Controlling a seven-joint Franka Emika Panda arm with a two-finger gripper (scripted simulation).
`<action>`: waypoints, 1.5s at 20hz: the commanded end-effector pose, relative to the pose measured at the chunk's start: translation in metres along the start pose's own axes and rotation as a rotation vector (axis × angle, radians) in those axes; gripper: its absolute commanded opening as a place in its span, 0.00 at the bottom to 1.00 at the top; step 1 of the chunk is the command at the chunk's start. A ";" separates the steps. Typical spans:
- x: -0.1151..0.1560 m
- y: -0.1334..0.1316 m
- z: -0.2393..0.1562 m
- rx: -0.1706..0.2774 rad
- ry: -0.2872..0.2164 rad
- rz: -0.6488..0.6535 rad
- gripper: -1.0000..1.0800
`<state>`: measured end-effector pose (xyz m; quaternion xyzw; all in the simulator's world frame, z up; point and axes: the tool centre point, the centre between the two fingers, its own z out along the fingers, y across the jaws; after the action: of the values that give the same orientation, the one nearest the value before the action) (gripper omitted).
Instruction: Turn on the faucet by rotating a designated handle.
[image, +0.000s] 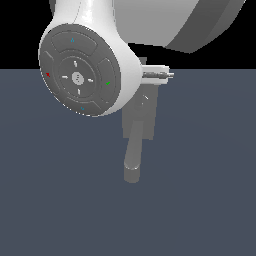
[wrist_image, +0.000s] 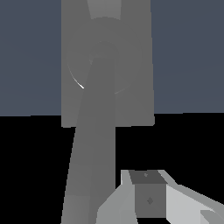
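The grey faucet (image: 138, 131) sits under the arm, its thin handle (image: 159, 74) looks stiff and best pushed near the tip, and I cannot tell if the gripper (wrist_image: 151, 199) is open.

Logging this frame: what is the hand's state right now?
Hand: cannot be told; only one finger shows, beside the spout.

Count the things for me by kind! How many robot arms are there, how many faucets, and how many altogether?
Robot arms: 1, the white arm with its gripper.
Faucets: 1, the grey faucet with its thick spout on a flat base plate.
Total: 2
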<state>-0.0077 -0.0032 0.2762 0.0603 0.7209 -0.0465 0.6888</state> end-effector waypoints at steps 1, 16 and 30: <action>-0.021 -0.015 0.008 -0.015 -0.040 -0.027 0.00; -0.009 -0.057 0.004 -0.002 -0.059 0.020 0.00; -0.017 -0.094 0.013 0.012 -0.124 0.033 0.00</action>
<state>-0.0217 -0.1298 0.2818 0.1914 0.6762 -0.0780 0.7072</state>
